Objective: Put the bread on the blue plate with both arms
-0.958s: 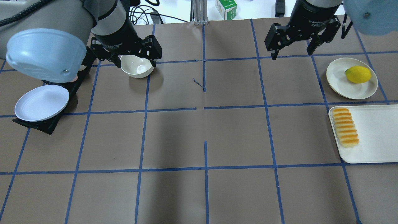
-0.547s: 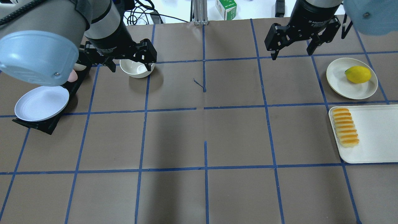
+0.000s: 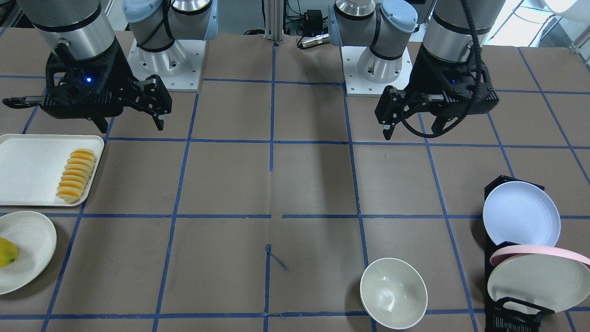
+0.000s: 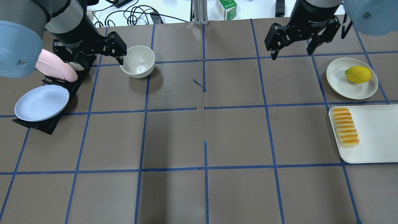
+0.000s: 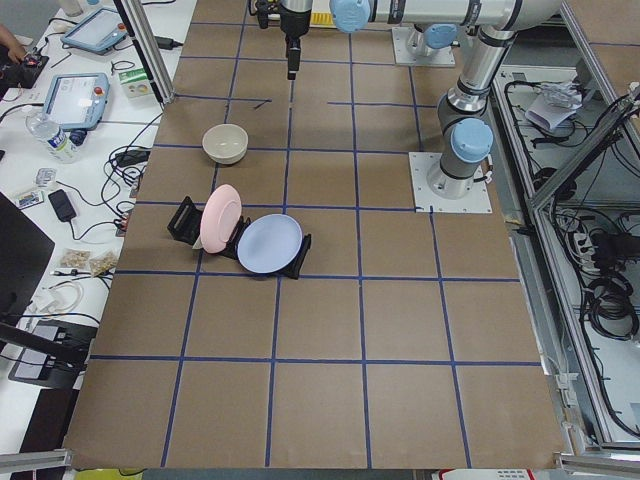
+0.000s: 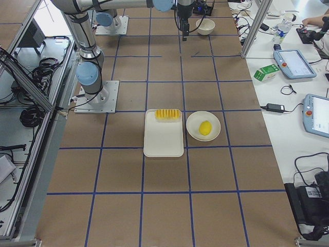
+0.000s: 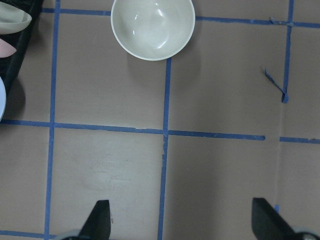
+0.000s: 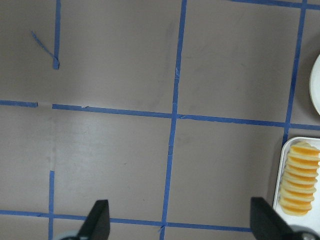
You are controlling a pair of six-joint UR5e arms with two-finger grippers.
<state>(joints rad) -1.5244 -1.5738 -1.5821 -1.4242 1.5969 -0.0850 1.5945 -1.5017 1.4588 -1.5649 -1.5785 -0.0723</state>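
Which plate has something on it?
The cream plate beside the white tray: it holds the lemon. The blue plate and pink-rimmed plate stand empty in the rack.

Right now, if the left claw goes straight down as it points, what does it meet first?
Probably only the bare table; the white bowl lies beside that line, not under the left claw.

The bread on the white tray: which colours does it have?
The bread has pale-yellow slices with orange tops, clearest in the overhead exterior view.
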